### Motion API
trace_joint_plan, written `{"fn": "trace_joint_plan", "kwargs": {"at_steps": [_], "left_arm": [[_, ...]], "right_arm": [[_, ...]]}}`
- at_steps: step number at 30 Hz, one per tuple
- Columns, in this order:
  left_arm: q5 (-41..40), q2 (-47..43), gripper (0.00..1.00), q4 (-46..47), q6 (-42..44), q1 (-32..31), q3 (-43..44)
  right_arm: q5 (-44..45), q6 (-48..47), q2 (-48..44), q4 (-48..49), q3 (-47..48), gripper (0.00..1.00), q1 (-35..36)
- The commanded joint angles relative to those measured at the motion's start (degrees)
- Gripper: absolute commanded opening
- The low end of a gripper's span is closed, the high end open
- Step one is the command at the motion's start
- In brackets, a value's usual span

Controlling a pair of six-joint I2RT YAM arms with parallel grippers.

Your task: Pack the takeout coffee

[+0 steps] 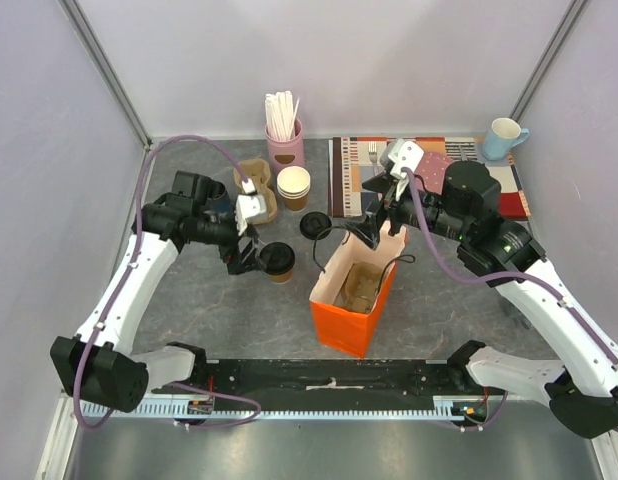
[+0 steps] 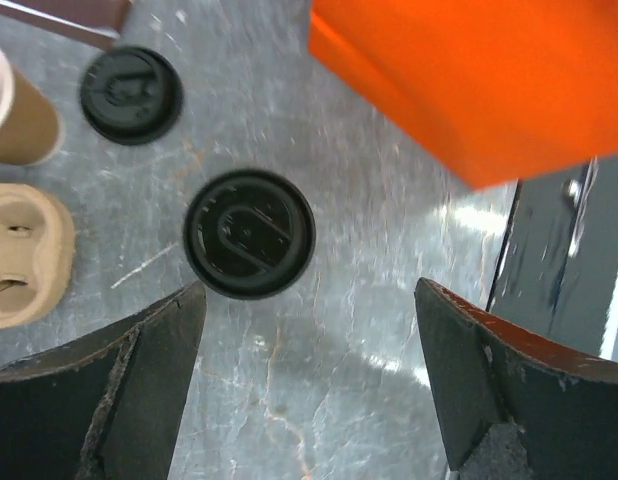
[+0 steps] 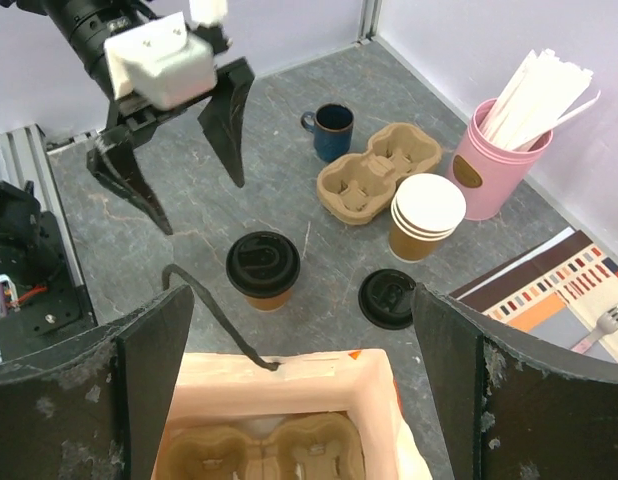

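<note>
The takeout coffee point(image 1: 279, 260), a brown paper cup with a black lid, stands on the table left of the orange bag point(image 1: 351, 310). In the left wrist view the takeout coffee point(image 2: 249, 233) lies just ahead of my open fingertips, not between them. My left gripper point(image 1: 245, 256) is open and empty beside it; it also shows in the right wrist view point(image 3: 204, 200). My right gripper point(image 1: 381, 228) is open and empty over the bag's far rim point(image 3: 289, 365). A cardboard cup carrier point(image 3: 269, 450) sits inside the bag. The coffee point(image 3: 262, 268) stands left of the bag.
A loose black lid point(image 1: 314, 226) lies near the bag. Behind it stand a stack of lidless paper cups point(image 1: 294, 187), an empty cup carrier point(image 1: 257, 185) and a pink holder of stirrers point(image 1: 284, 140). A dark blue mug point(image 3: 332, 130), a striped placemat point(image 1: 429, 175) and a light mug point(image 1: 504, 137) are further back.
</note>
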Motion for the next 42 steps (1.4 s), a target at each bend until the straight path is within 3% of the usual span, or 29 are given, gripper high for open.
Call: {"fn": "trace_joint_plan", "kwargs": {"at_steps": [1,5,16,22,42], "left_arm": [[2.9,-0.9,0.89,-7.3,29.5,-0.4,-3.1],[-1.8,3.2,0.76,-9.9,37.3,-3.7,-3.0],[-7.5,13.3,0.67,-4.3,45.8,-5.8,-1.8],[-4.1,16.5,0.62,-3.4,44.9,-5.8,-2.0],[-4.1,19.5,0.40,-4.8,43.8,-8.1,-1.8]], "right_arm": [[0.6,-5.0,0.9,-0.8,0.1,0.98,-0.4],[0.2,-7.1,1.8,-3.7,1.8,0.98,-2.4],[-2.4,-9.6,6.2,-7.2,4.0,0.98,-9.2],[-1.9,-6.7,7.9,-6.8,4.9,0.98,-10.2],[-3.1,-7.4,9.2,-8.4,6.9,0.98,-12.1]]}}
